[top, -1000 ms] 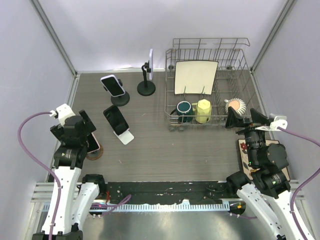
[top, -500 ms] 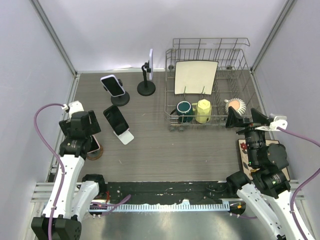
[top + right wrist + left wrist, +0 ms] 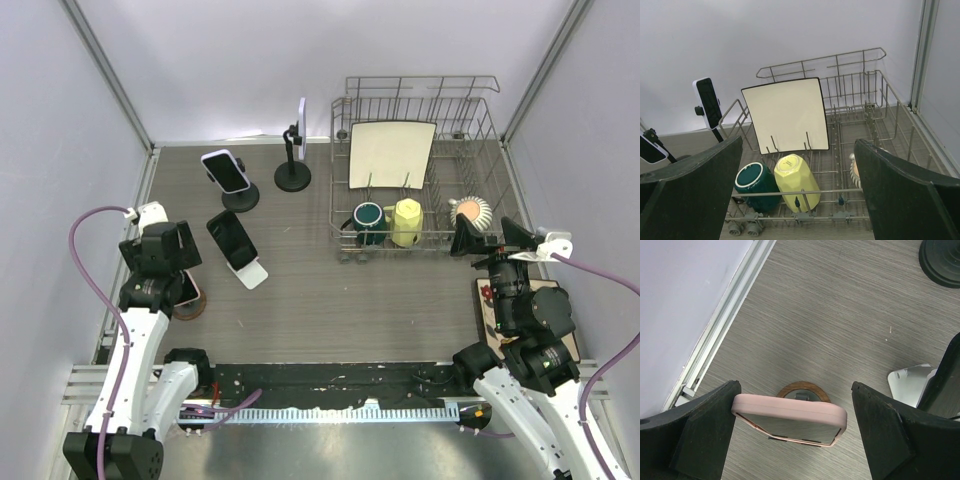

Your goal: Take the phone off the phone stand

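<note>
A pink-cased phone [image 3: 789,412] leans on a round wooden stand [image 3: 802,389] near the table's left edge; it also shows in the top view [image 3: 187,290]. My left gripper [image 3: 794,390] is open and straddles the phone's top edge. The left finger [image 3: 705,425] is at or touching the phone's left end. The right finger [image 3: 880,430] stands a small gap off its right end. From above, the left gripper [image 3: 165,250] hangs over the phone and hides most of it. My right gripper [image 3: 490,238] is open and empty by the dish rack.
A black phone on a white stand [image 3: 232,242] is just right of the left gripper. A white-cased phone on a black stand [image 3: 226,172] and a phone on a tall black stand [image 3: 300,125] stand behind. A wire dish rack [image 3: 420,170] holds a plate and mugs.
A second ago my left arm moved down a little and turned its wrist over the pink phone; since then it has slowed almost to a stop. The right arm has not moved.
</note>
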